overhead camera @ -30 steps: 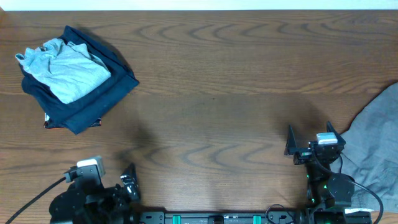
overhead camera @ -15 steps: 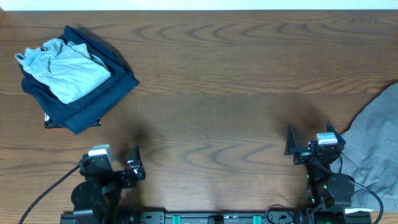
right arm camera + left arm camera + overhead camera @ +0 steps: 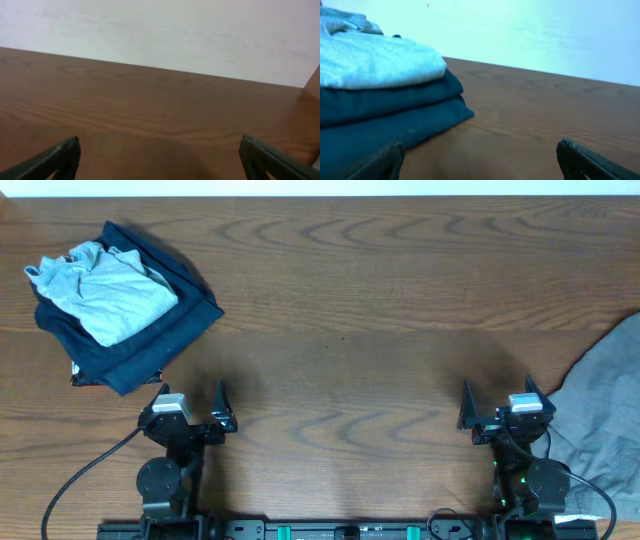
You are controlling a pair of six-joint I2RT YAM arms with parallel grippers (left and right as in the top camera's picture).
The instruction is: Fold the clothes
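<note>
At the far left corner of the table (image 3: pixel 350 300): a folded stack, with a dark blue garment (image 3: pixel 150 345) underneath and a light grey shirt (image 3: pixel 110 290) on top, the shirt's upper edge rumpled. At the right edge, a grey cloth (image 3: pixel 610 410) lies unfolded and partly out of view. The left fingers (image 3: pixel 590 161) are spread wide and empty, well above bare wood, near the stack and facing it. The right fingers (image 3: pixel 50 161) are also spread wide and empty, well above the table, with the grey cloth just beside them; the fingertips are clear of it.
</note>
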